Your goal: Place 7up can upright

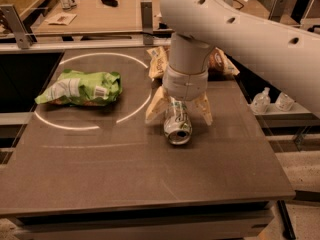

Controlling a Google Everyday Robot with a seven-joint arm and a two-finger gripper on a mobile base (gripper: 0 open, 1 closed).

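Observation:
The 7up can [177, 123] lies on its side on the dark table [125, 169], its silver top facing me, right of the table's centre. My gripper [180, 111] hangs straight down over the can's far end. Its two pale fingers [154, 105] are spread apart, one on each side of the can. The jaws are open and are starting to close on the can. The can's far end is hidden under the wrist.
A crinkled green snack bag [80, 88] lies at the left inside a ring of light. Tan snack bags [159, 61] lie behind the arm. Small bottles [272, 101] stand off the table's right edge. A counter with a metal rail is behind.

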